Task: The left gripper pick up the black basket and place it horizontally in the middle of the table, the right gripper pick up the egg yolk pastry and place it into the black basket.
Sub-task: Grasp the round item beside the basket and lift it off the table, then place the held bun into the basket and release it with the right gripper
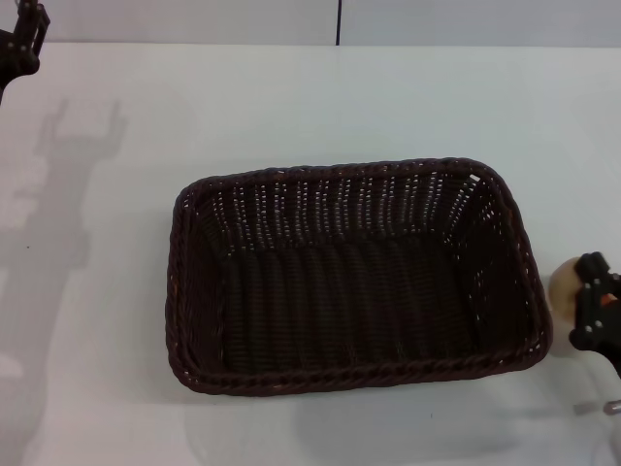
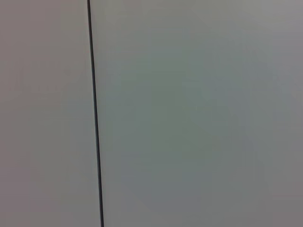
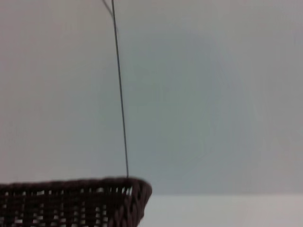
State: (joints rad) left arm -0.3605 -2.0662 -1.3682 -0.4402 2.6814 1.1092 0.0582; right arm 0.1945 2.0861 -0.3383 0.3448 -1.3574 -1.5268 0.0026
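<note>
Pastry (image 1: 563,283) beside basket (image 1: 354,277), at right hand (image 1: 594,313)

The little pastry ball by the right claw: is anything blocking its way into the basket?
Only the black basket's own near side wall. The egg yolk pastry sits at the right gripper, just outside that rim; the inside looks empty.

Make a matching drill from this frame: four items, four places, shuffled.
Items:
1. black basket
2. egg yolk pastry
3. left gripper
4. right gripper

Places:
A. far left corner of the table
B. middle of the table, lying flat
C. at the basket's right side, against the right gripper
D. near the right edge, at the pastry

Pairs: 1-B, 2-C, 3-A, 4-D
</note>
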